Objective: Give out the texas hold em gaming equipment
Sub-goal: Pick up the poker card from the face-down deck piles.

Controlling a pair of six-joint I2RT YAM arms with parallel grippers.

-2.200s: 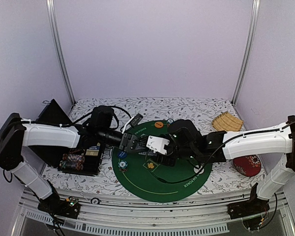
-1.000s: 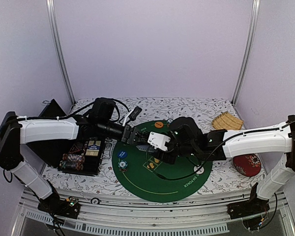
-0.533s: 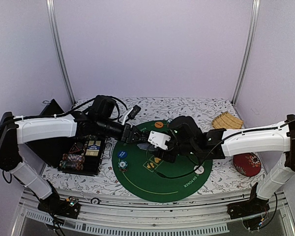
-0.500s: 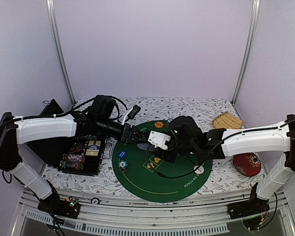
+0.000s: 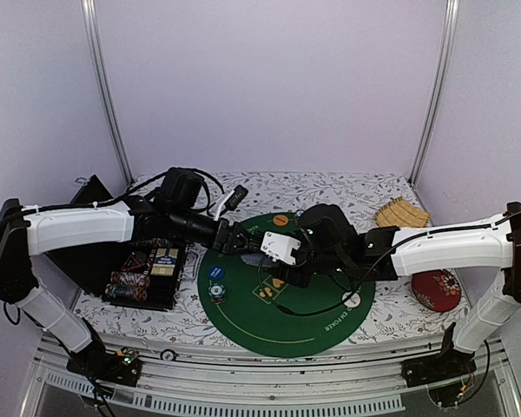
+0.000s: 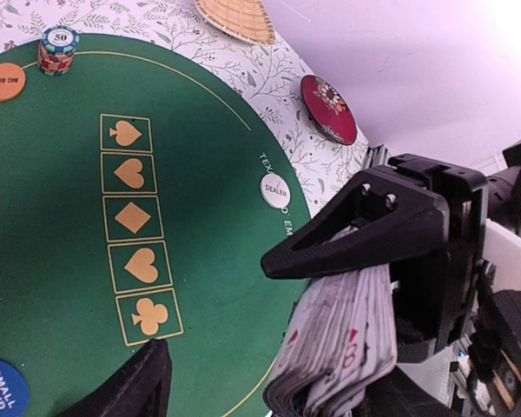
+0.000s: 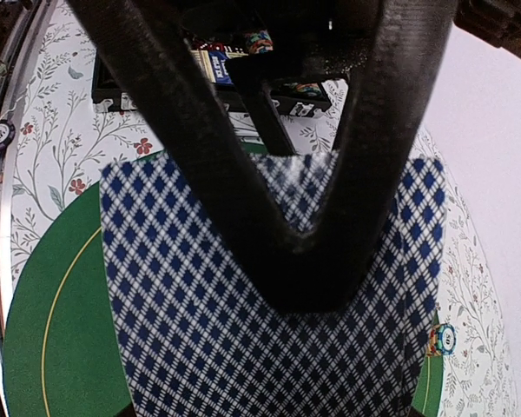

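My right gripper (image 5: pixel 278 249) hangs over the green mat (image 5: pixel 243 317), shut on a thick deck of playing cards (image 6: pixel 343 343). One of my left gripper's black fingers (image 7: pixel 308 261) lies across the top card's blue diamond back (image 7: pixel 200 330). My left gripper (image 5: pixel 241 238) faces the deck's edge from the left, open, with one of its fingers (image 6: pixel 135 387) well apart from the cards. On the mat lie a blue small-blind disc (image 5: pixel 215 272), an orange big-blind disc (image 5: pixel 280 221), a white dealer disc (image 5: pixel 351 301) and striped chips (image 5: pixel 217 291) (image 6: pixel 59 50).
A black tray of small items (image 5: pixel 148 274) sits left of the mat. At the right stands a red round dish (image 5: pixel 436 291), with a woven fan-shaped piece (image 5: pixel 401 215) behind it. Black cables trail across the mat under the right arm.
My left gripper has drifted toward the mat's far side. In the last second the left gripper has edged slightly left.
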